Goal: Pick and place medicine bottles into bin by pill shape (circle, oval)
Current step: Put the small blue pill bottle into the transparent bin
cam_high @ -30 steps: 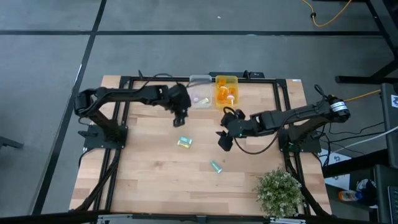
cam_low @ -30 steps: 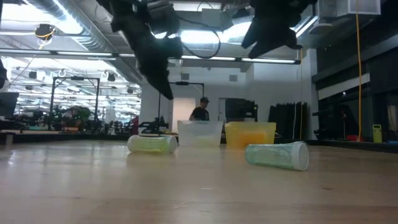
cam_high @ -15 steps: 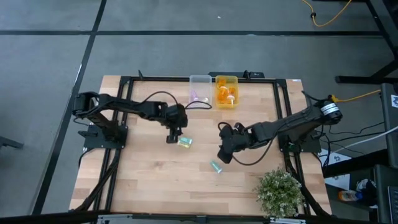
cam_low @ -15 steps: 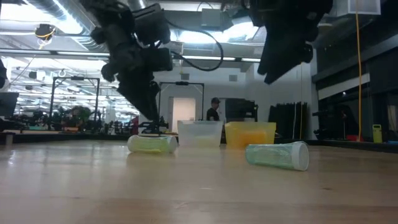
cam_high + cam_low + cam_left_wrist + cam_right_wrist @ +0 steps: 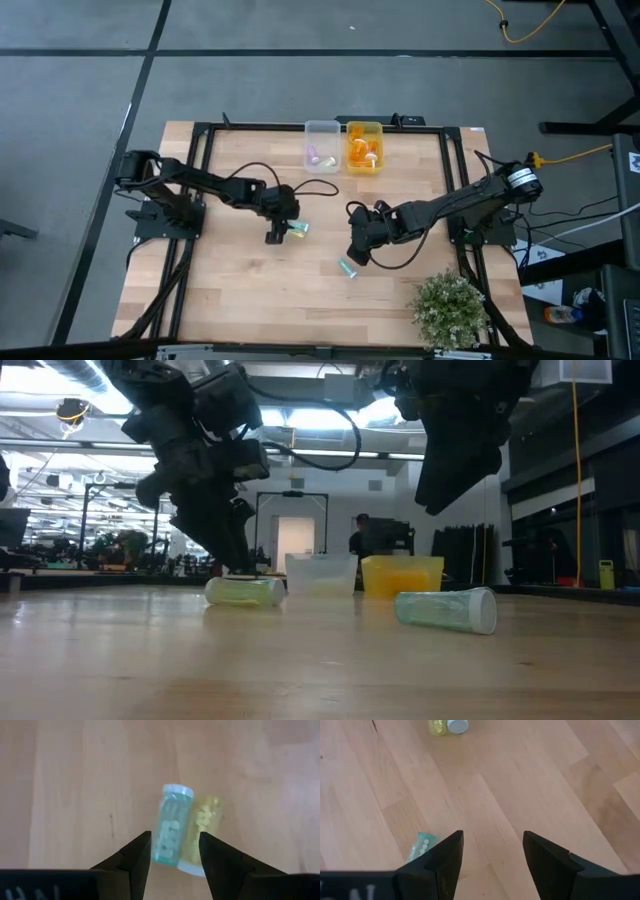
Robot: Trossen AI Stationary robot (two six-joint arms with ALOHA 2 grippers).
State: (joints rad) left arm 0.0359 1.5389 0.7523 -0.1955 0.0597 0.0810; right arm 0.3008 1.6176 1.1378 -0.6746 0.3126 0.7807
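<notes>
Both hands lowered, left hand [image 5: 172, 857] open over two bottles [image 5: 172, 831], right hand [image 5: 490, 857] open

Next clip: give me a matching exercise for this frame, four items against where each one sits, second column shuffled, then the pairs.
Items
1. left gripper
2. right gripper
3. clear bin
4. potted plant

Places
A. table's near right corner
B. far edge of the table, beside the orange bin
C. open, beside the teal and yellow bottles lying side by side
D. open, above the lone teal bottle

Pairs: 1-C, 2-D, 3-B, 4-A
</notes>
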